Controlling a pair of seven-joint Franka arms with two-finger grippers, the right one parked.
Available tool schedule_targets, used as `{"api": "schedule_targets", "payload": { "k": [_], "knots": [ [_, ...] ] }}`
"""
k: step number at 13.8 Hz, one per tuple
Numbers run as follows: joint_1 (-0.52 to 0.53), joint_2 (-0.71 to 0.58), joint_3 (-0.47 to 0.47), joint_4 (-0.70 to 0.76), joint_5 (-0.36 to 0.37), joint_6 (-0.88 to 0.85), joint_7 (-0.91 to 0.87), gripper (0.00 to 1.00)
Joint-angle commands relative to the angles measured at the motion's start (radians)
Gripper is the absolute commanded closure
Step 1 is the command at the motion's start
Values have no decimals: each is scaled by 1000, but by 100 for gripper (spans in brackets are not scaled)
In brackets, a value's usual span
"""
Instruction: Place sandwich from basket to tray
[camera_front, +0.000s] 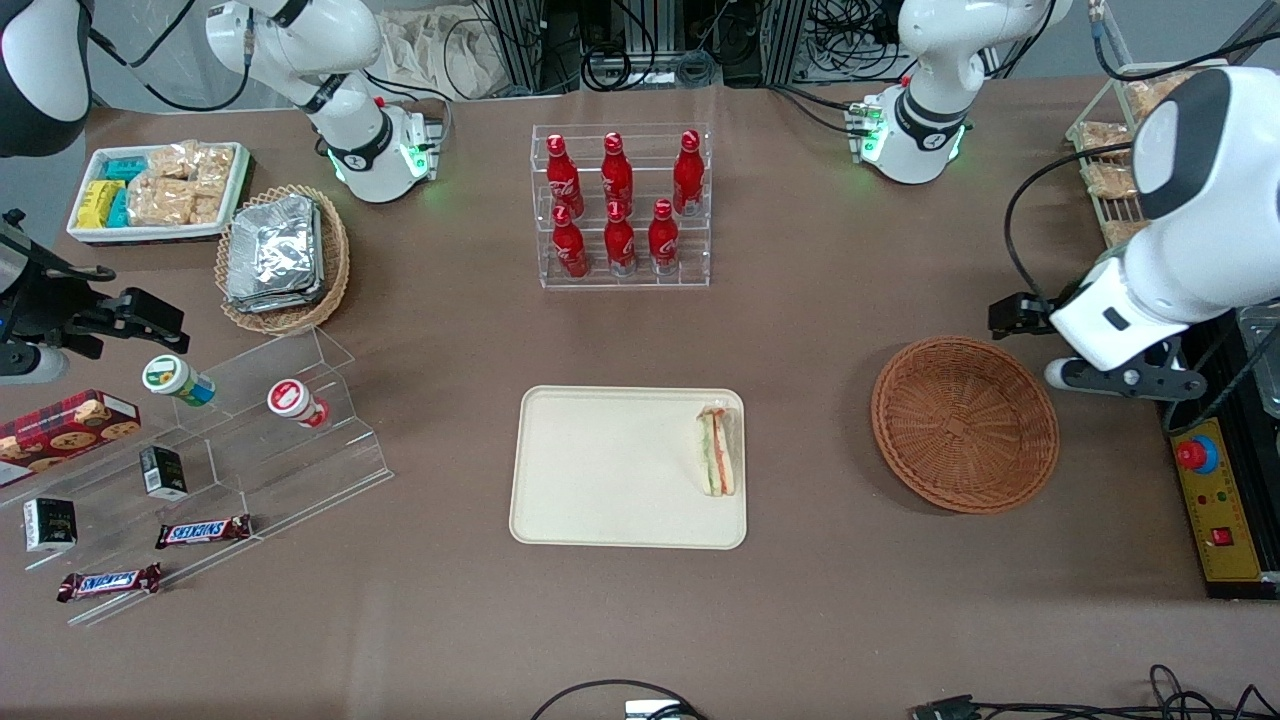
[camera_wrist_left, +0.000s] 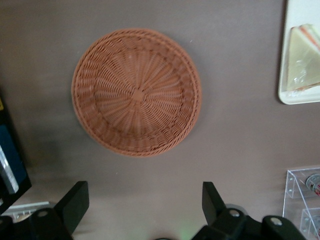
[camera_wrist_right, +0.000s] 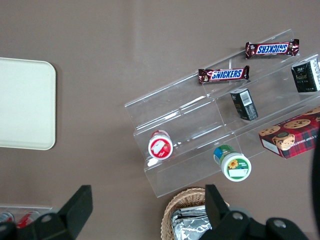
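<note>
Sandwich lies on my tray at center frame, the basket to its right holds nothing, so my hand, fingers spread and carrying nothing, should just lift straight clear above the surface without brushing the wicker rim.

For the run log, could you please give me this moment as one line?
sandwich: on tray, edge nearest basket | basket: empty | claw: open, empty, above table beside basket
</note>
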Motion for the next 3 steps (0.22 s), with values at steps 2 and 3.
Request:
{"api": "schedule_targets", "payload": {
  "k": [2,3],
  "knots": [
    [9,12,6,79,1,-36,33,0],
    [12,20,6,105,-2,-36,32,0]
  ]
}}
